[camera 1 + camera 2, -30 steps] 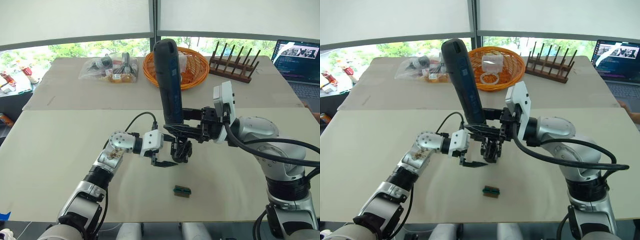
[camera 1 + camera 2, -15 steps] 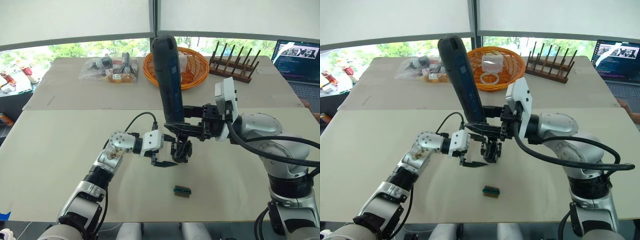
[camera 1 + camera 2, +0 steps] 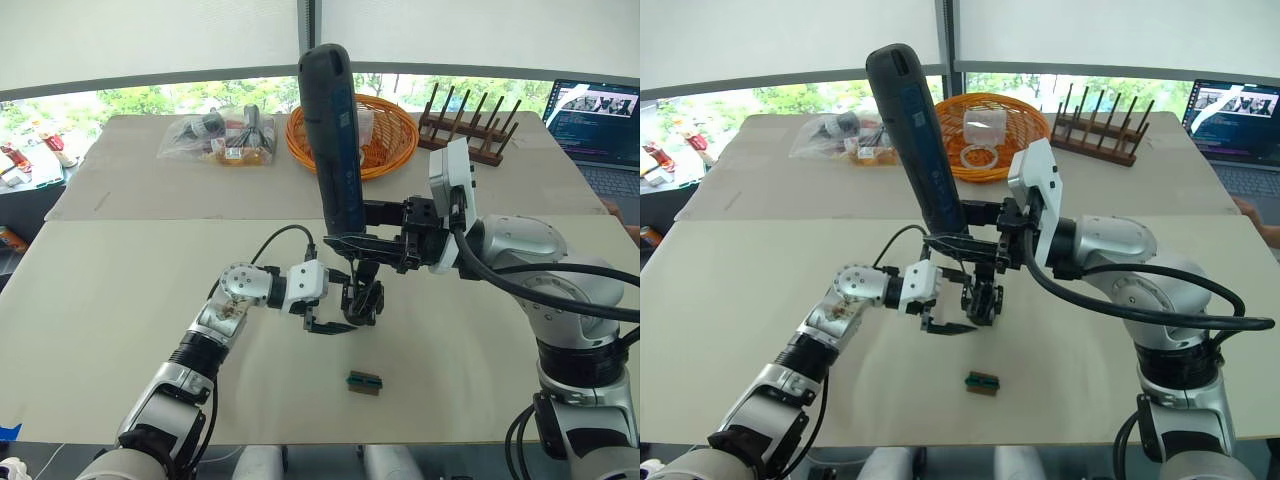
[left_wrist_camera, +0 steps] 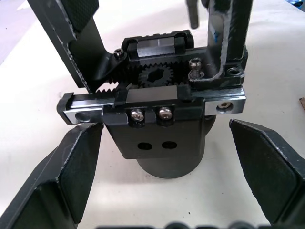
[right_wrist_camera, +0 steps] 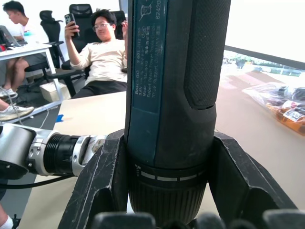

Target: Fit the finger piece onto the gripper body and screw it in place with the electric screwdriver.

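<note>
My right gripper is shut on the electric screwdriver, a thick dark blue-black tool held nearly upright with its tip down. Its thin bit hangs just above a screw on the gripper body, which stands on the table. The body shows a toothed gear, a metal rail and two black fingers rising from it. The finger piece stands on the rail's end beside that screw. My left gripper is open, with one finger on each side of the body, apart from it.
A small green-and-black block lies on the table in front of the body. At the back stand an orange basket, a wooden rack, a plastic bag of items and a laptop. People sit beyond the table.
My right arm has lifted the screwdriver a little and tilted its top slightly leftward. The left gripper and the gripper body have stayed in place.
</note>
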You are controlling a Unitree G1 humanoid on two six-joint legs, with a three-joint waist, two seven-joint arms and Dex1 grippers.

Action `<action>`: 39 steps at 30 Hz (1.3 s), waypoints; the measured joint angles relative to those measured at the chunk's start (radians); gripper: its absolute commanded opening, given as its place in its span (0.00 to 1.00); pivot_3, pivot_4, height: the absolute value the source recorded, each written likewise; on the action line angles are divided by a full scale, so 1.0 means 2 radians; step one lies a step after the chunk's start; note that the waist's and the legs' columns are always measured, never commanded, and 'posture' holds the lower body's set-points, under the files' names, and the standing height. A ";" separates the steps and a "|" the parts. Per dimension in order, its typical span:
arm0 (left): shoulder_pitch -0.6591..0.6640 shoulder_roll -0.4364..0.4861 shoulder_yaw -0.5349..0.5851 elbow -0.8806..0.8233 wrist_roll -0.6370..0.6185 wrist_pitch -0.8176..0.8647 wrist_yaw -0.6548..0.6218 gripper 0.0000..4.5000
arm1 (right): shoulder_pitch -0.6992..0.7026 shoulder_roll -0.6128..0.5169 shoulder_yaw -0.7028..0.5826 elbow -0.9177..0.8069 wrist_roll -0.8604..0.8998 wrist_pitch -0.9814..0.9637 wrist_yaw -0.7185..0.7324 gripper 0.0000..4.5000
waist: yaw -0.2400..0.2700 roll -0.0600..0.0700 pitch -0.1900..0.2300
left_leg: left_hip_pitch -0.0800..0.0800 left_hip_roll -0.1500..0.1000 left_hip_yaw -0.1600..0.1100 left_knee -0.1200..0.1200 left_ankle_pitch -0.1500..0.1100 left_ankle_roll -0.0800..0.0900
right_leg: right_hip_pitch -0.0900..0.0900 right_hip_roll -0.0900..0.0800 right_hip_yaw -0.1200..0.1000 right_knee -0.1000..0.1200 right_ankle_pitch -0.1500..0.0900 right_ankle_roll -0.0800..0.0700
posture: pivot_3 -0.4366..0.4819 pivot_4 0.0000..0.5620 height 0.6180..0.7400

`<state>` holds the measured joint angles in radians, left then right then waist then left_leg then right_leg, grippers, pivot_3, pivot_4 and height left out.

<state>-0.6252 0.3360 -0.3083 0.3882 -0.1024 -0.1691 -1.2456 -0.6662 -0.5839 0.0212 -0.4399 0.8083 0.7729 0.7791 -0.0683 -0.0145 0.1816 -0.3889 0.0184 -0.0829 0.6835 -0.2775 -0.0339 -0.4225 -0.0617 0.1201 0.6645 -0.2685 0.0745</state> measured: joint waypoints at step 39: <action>-0.009 -0.030 -0.010 0.034 0.011 -0.007 0.015 0.58 | 0.025 0.004 0.000 -0.002 -0.019 -0.021 0.010 0.43 | 0.001 0.000 0.000 | 0.000 0.000 0.000 0.000 0.000 0.000 | 0.000 0.000 0.000 0.000 0.000 0.000 | 0.48 0.27 1.00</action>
<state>-0.6432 0.2757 -0.3291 0.4558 -0.0802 -0.1834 -1.2162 -0.6170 -0.5754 0.0217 -0.4436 0.7693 0.7318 0.7987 -0.0663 -0.0145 0.1815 -0.3888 0.0181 -0.0829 0.6836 -0.2774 -0.0339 -0.4219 -0.0618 0.1202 0.6642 -0.2684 0.0746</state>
